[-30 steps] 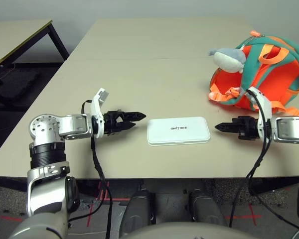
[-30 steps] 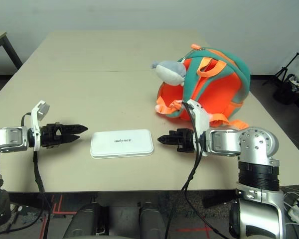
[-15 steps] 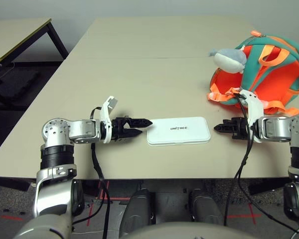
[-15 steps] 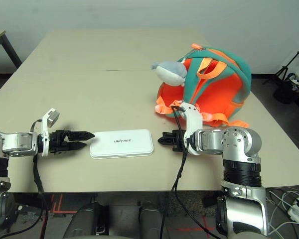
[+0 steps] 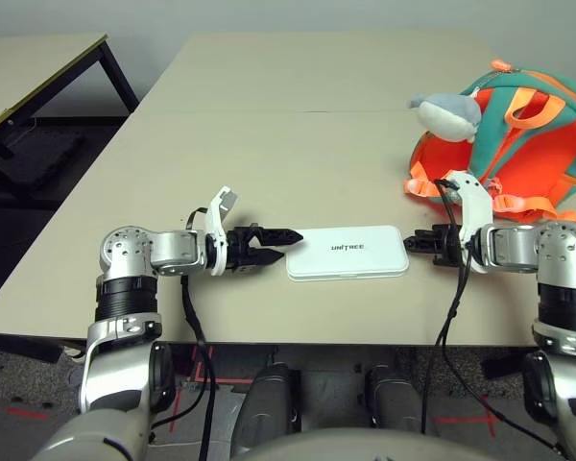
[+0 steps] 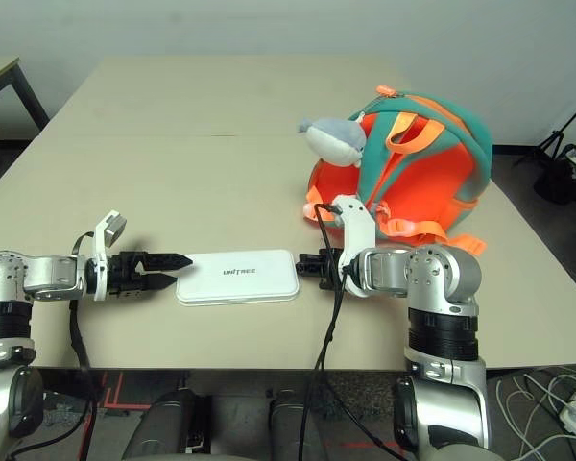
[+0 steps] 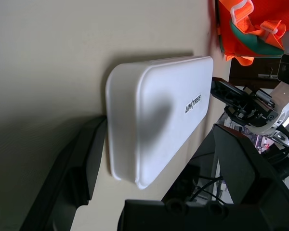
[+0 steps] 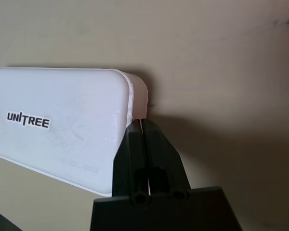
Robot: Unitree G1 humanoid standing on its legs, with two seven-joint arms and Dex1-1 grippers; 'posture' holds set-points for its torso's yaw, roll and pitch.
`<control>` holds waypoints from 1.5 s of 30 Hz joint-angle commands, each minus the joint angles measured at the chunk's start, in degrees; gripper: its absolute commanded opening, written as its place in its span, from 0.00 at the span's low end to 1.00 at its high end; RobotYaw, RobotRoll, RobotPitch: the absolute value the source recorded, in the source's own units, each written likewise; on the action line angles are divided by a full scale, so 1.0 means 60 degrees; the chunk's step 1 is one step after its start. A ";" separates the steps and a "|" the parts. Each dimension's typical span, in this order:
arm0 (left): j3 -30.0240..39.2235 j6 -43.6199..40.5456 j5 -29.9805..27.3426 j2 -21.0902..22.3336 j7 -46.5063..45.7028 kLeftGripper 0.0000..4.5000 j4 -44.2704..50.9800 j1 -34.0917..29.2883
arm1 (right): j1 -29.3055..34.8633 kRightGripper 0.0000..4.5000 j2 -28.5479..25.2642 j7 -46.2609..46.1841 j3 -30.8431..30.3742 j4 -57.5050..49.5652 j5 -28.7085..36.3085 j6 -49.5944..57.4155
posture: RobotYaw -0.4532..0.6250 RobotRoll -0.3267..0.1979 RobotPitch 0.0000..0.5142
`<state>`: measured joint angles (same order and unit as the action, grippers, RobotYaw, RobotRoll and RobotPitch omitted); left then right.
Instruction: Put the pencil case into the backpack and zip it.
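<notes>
The white pencil case point(image 5: 348, 253) with dark UNITREE lettering lies flat near the table's front edge. My left gripper point(image 5: 290, 242) is open at the case's left end, and its black fingers point(image 7: 82, 168) stand on either side of that end without closing on it. My right gripper point(image 5: 409, 240) is shut, and its joined fingertips point(image 8: 142, 139) press against the case's right end. The orange and teal backpack point(image 5: 523, 134) stands at the back right, with its grey-white plush piece point(image 5: 446, 113) on the side facing the table's middle.
The beige table point(image 5: 298, 154) has a seam across its middle and bare surface to the left and behind the case. A second table point(image 5: 38, 77) with black legs stands off to the far left. Black cables hang from both wrists over the front edge.
Both arms have closed in on the pencil case: the left fingertips now straddle its left end, and the shut right tips have reached its right end. The case has stayed in place.
</notes>
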<state>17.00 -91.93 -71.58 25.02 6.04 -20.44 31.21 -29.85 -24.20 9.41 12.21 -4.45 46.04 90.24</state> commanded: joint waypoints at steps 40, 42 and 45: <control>-0.0354 -0.0057 -0.0742 0.2073 0.1351 0.32 0.0897 0.0404 | 0.1622 0.89 -0.3167 0.1534 0.3365 -0.5134 0.3938 0.0377 | 0.37 0.62 0.14; -0.0194 0.0164 -0.0432 0.1991 0.1322 0.32 0.0728 0.0690 | 0.2056 1.00 -0.3209 0.0896 0.4213 -0.5557 0.4396 0.0377 | 0.34 0.62 0.12; -0.0075 0.0493 0.0082 0.1859 0.1417 0.31 0.0208 0.1312 | 0.2344 1.00 -0.2701 -0.0533 0.4821 -0.6171 0.4527 0.0068 | 0.28 0.62 0.08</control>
<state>15.40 -90.55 -73.32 36.61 14.55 -17.84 37.56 -16.35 -41.39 10.16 39.88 -39.31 72.08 89.79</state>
